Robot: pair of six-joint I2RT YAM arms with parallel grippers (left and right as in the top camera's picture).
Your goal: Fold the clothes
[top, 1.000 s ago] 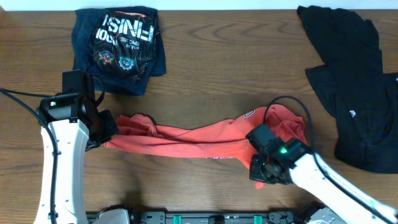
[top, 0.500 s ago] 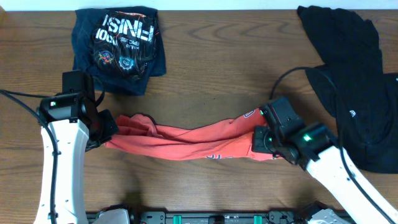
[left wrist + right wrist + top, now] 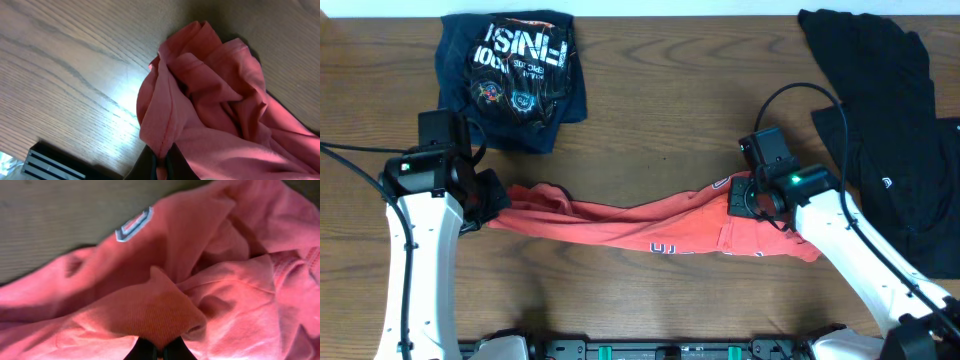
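left jaws clamp T-shirt (image 3: 620, 225) end | right jaws clamp fold short of opposite end

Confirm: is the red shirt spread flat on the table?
No, the red shirt lies bunched in a long, narrow, wrinkled band.

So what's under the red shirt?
Only table wood shows around the shirt; nothing pokes out from under it. The bunched cloth hides whatever lies beneath. Left gripper pinches one end and right gripper a fold short of the other.
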